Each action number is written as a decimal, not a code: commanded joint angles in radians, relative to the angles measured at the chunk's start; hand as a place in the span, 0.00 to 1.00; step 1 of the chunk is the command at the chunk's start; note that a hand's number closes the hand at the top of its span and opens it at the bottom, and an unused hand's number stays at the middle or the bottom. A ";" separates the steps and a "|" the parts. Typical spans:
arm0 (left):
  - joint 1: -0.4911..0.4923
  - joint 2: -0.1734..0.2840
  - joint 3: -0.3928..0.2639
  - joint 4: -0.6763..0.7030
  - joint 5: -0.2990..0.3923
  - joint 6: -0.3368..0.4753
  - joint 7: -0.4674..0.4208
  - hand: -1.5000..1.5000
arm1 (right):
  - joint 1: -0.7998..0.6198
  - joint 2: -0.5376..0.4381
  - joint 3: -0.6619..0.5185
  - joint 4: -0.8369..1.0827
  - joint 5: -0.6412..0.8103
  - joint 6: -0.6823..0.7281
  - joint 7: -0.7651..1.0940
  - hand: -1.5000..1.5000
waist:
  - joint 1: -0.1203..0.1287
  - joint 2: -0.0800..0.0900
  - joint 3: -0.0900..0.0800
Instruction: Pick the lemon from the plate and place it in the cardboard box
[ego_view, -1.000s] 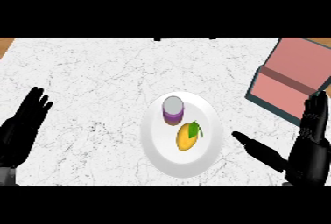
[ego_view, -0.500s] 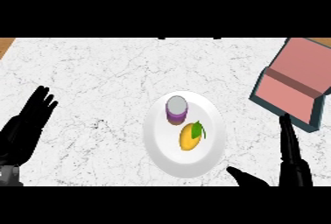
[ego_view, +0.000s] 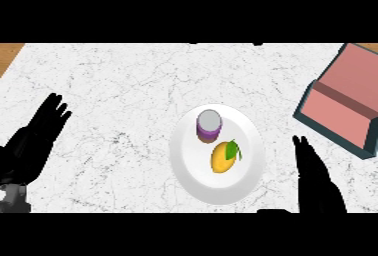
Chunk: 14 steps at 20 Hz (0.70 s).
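Below me is a white marble counter (ego_view: 118, 90) with thin grey veins, and at the upper left corner a small piece of brown wood floor (ego_view: 9, 52) shows beyond its edge. A white plate (ego_view: 247, 172) lies near the middle of the counter. On it lies the lemon (ego_view: 221, 157), yellow with a green leaf at its upper right, and just above it stands a small purple cup (ego_view: 209, 125) with a grey top (the two look almost touching, but I cannot tell if they do). The cardboard box (ego_view: 347, 107), pink inside with dark teal walls, sits at the right edge, apart from the plate. My left hand (ego_view: 37, 135) rests at the left side, fingers straight and spread. My right hand (ego_view: 314, 175) is right of the plate, fingers straight and held together, holding nothing.
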<state>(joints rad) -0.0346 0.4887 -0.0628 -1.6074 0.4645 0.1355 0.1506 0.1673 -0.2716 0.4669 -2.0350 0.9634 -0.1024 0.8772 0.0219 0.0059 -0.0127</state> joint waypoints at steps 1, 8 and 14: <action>-0.001 0.006 -0.014 -0.025 -0.003 0.000 0.035 0.50 | -0.117 0.098 0.074 -0.046 0.058 0.247 0.287 0.00 | 0.017 -0.004 0.005; -0.008 -0.019 -0.003 -0.029 -0.013 0.018 0.025 0.50 | -0.330 0.268 0.073 0.041 -0.009 0.395 0.555 0.00 | 0.002 -0.005 0.010; 0.022 0.004 0.026 0.000 0.002 -0.033 0.012 0.50 | -0.415 0.270 0.036 0.113 -0.095 0.416 0.608 0.00 | 0.002 -0.006 0.010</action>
<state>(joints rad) -0.0417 0.4837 -0.0509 -1.6056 0.4624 0.1226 0.1729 -0.1624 -0.0278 0.5223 -1.9497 0.9185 0.1942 1.2178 0.0224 0.0015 -0.0034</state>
